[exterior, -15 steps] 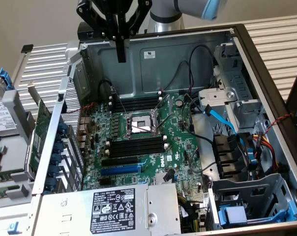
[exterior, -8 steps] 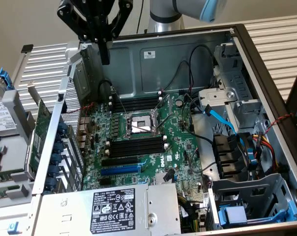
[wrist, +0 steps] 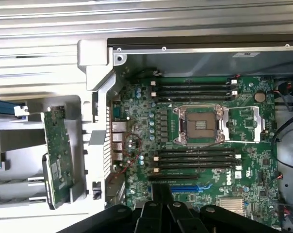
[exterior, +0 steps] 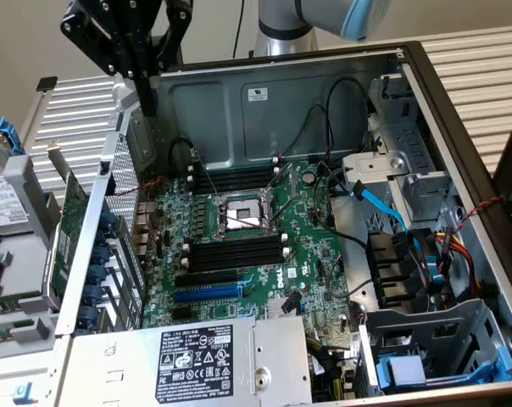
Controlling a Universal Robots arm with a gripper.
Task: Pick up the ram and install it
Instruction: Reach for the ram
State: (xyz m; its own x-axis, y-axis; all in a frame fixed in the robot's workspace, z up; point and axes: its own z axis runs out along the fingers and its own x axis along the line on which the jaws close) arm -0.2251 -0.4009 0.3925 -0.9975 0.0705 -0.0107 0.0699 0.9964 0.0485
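Observation:
My black gripper [exterior: 147, 103] hangs high over the open computer case's wall on the exterior view's left, shut with nothing between its fingers. In the wrist view the gripper [wrist: 161, 206] sits over the motherboard's [wrist: 243, 145] near edge. Black memory slots [exterior: 236, 251] with white end clips flank the CPU socket [exterior: 239, 212]; a second bank of slots [wrist: 195, 89] lies beyond the socket. Outside the case, a long green board [wrist: 57, 148] stands on edge in a grey rack. I cannot tell whether this green board [exterior: 68, 225] is the ram.
The case's rear wall [exterior: 264, 106] and drive cages [exterior: 409, 178] hem in the motherboard. Black, blue and red cables [exterior: 383, 208] run along the exterior view's right. A power supply [exterior: 197, 360] fills the near side. Parts lie in a grey tray [exterior: 10, 246] outside the case.

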